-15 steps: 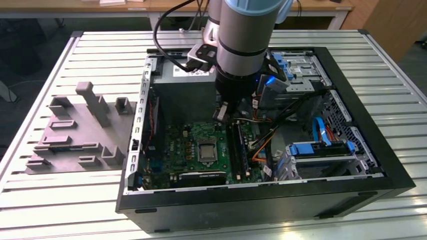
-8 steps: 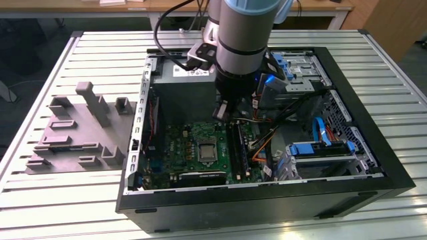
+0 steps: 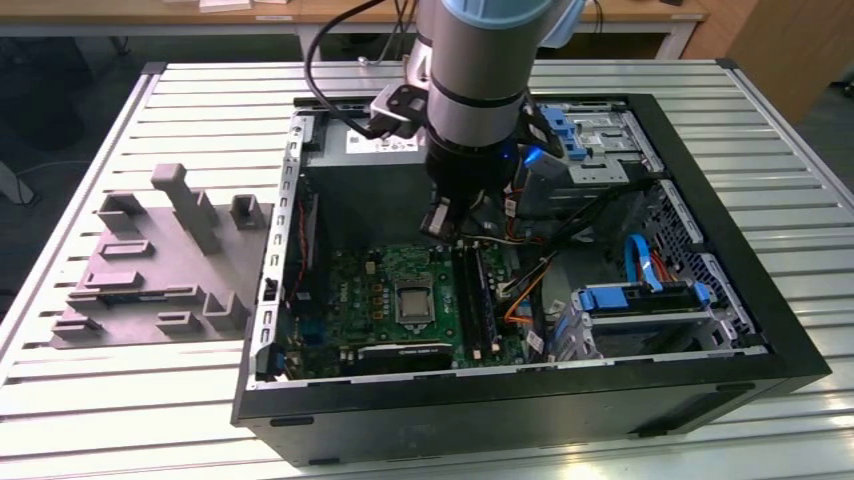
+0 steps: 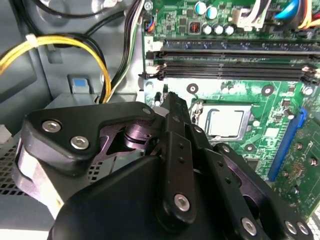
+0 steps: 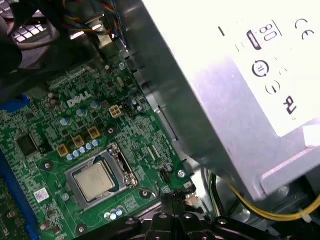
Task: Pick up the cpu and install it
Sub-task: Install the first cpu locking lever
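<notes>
A black open-sided computer case [image 3: 747,330] lay on a pale slatted metal table [image 3: 120,400], its green motherboard [image 3: 354,300] exposed inside. A grey moulded plastic tray [image 3: 147,270] sat on the table just beside the case, on the exterior view's left. Inside the case, a big grey metal box with a white label [image 5: 240,100] stood next to the motherboard, with yellow cables [image 4: 55,45] running close by. Blue drive brackets [image 3: 641,295] sat at the exterior view's right.

Lab: slatted metal bench [image 3: 120,390], opened computer case [image 3: 721,330].
</notes>
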### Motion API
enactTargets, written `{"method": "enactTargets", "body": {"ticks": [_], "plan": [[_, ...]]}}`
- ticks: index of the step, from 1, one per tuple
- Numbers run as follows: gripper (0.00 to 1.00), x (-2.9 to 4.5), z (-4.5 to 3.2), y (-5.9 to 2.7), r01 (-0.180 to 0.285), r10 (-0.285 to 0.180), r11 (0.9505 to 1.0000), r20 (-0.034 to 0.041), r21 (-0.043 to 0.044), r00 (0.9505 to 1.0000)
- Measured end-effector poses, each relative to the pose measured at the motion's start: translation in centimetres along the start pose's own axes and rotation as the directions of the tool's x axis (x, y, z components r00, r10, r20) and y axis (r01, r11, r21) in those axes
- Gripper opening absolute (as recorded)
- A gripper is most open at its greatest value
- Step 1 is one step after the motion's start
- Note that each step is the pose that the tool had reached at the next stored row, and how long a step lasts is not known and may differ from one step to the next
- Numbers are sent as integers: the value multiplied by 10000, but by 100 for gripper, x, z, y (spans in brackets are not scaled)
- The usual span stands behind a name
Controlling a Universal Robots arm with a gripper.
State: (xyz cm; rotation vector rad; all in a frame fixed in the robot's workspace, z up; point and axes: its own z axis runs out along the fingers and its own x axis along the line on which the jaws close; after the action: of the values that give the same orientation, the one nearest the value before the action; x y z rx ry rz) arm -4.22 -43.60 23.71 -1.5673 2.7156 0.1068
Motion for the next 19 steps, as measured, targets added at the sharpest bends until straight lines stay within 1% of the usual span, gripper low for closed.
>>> {"method": "enactTargets", "body": {"ticks": [2, 6, 10, 19], "plan": [[11, 11, 4, 19, 4, -4, 10000, -1, 0, 10000], [11, 13, 8, 24, 13, -13, 10000, -14, 8, 10000], [11, 25, 7, 21, 74, -73, 9999, -130, 69, 9999], [11, 87, 4, 1, 426, -425, 9991, -159, 61, 9990]]}}
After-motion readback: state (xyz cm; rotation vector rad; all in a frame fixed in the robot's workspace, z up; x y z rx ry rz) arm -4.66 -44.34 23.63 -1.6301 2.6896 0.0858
